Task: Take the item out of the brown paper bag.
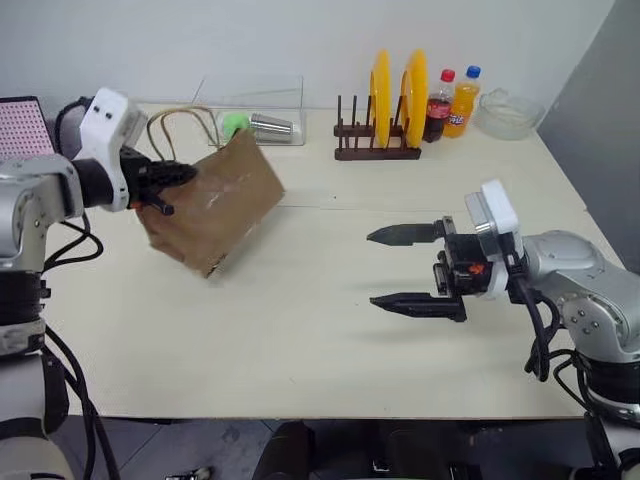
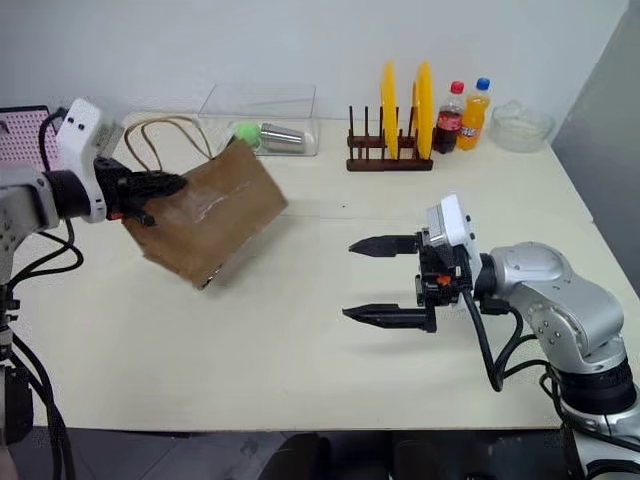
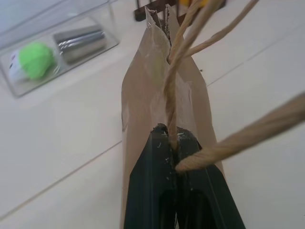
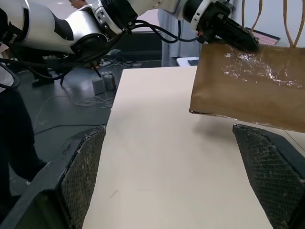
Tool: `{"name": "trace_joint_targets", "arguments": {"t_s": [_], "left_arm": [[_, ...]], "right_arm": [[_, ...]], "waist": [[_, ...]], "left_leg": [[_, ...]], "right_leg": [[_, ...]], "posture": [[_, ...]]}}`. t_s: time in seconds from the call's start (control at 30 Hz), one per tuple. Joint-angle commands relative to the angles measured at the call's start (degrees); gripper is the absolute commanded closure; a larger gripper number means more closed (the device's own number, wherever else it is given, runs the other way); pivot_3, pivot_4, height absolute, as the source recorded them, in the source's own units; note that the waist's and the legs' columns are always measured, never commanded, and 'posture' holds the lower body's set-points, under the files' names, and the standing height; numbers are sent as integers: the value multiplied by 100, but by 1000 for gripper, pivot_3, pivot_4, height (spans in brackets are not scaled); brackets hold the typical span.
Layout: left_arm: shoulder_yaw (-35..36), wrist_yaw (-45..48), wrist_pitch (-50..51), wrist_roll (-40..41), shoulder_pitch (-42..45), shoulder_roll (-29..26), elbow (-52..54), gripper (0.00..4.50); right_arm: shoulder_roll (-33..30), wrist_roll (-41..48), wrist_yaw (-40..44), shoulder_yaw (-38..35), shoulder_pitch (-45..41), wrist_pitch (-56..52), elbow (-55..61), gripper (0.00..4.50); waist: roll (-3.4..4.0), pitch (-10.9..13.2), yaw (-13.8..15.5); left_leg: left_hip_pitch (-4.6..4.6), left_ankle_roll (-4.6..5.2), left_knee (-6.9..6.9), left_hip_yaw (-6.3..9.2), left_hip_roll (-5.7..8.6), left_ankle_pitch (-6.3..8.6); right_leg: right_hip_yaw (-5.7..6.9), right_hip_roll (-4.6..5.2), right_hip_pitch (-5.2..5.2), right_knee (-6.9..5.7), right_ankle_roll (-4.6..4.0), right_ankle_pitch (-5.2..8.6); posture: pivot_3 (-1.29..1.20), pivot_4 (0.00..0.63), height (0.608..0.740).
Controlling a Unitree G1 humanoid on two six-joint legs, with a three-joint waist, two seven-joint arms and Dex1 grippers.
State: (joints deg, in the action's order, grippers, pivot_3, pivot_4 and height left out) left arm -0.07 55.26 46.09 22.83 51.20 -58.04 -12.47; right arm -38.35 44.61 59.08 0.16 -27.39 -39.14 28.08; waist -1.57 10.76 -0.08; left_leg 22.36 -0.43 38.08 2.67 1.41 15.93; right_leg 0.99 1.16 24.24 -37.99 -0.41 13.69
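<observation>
Nearest, at 4 o'clock on the table (image 1: 300, 360): right gripper (image 1: 400, 268), pincer released, fingers spread wide and level, pointing toward 9 o'clock, nothing between them. The right wrist view looks straight across the tabletop at the bag.

Mid-distance, at 9–10 o'clock: left gripper (image 1: 170, 185), pincer clenched, grasping the top edge of the brown paper bag (image 1: 215, 205). The bag hangs tilted with its lower corner at the tabletop or just above it; contact cannot be told. Left wrist view: the black fingers (image 3: 152, 191) pinch the paper mouth flat, with one cord handle (image 3: 174, 100) caught between them. Both cord loops stick up past the gripper toward 11 o'clock. The item inside cannot be seen.

Far edge, 11 o'clock: clear box (image 1: 262, 112) with a green ball (image 1: 234, 123) and a metal cup (image 1: 272, 127). Next to it, at 1 o'clock, a dish rack (image 1: 378, 140) with yellow plates (image 1: 400, 95), then two soda bottles (image 1: 450, 103) and a glass bowl (image 1: 508, 113) at 2 o'clock.

Risks, judged:
- Mouth is pinched shut, so the right gripper likely can't get in; forcing it could tear the paper.
- Grip is on a thin edge plus cord; the bag may slip or swing.
- Tilted bag could dump the item onto the table.
</observation>
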Motion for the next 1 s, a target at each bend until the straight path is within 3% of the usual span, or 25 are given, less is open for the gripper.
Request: {"name": "trace_joint_targets", "arguments": {"t_s": [0.03, 0.33, 0.57, 0.77, 1.0], "left_arm": [[-315, 676, -899, -297, 562, 204, -372, 4473], [-1040, 2058, -3324, -1082, 1845, 1820, -2600, 4473], [-1174, 2003, -5300, -1853, 2759, 2863, -4797, 4473], [-1113, 1757, -6157, -2299, 3126, 3360, -5753, 4473], [-1204, 1482, -6722, -2798, 3129, 3524, -6141, 4473]], "right_arm": [[-71, 89, -291, -247, 224, 16, 420, 0], [71, -160, -1442, -411, 1302, 75, 1230, 0], [285, -389, -2548, -502, 2292, 12, 1947, 0], [436, -631, -3301, -478, 2758, -29, 2354, 0], [425, -1326, -3938, -323, 3045, 33, 2696, 0]], "waist": [[0, 0, 1], [-3, 2, 9], [-4, 2, -4], [-6, 3, -11], [-6, 3, -14]], "left_leg": [[1, 1, 0, -1, 0, 0], [31, 4, 36, 4, 2, 1], [46, 12, 68, 0, 1, 5], [47, 15, 77, 1, 1, 5], [46, 15, 76, 1, 0, 4]], "right_leg": [[0, 0, 1, -1, 0, 0], [10, -1, 6, -2, 4, -1], [12, -3, 9, -9, 26, 6], [12, -6, 7, -12, 49, 6], [11, -10, 7, -14, 51, 6]], "posture": [[0, 150, 740], [0, 150, 740], [0, 150, 740], [0, 150, 740], [0, 150, 740]]}}
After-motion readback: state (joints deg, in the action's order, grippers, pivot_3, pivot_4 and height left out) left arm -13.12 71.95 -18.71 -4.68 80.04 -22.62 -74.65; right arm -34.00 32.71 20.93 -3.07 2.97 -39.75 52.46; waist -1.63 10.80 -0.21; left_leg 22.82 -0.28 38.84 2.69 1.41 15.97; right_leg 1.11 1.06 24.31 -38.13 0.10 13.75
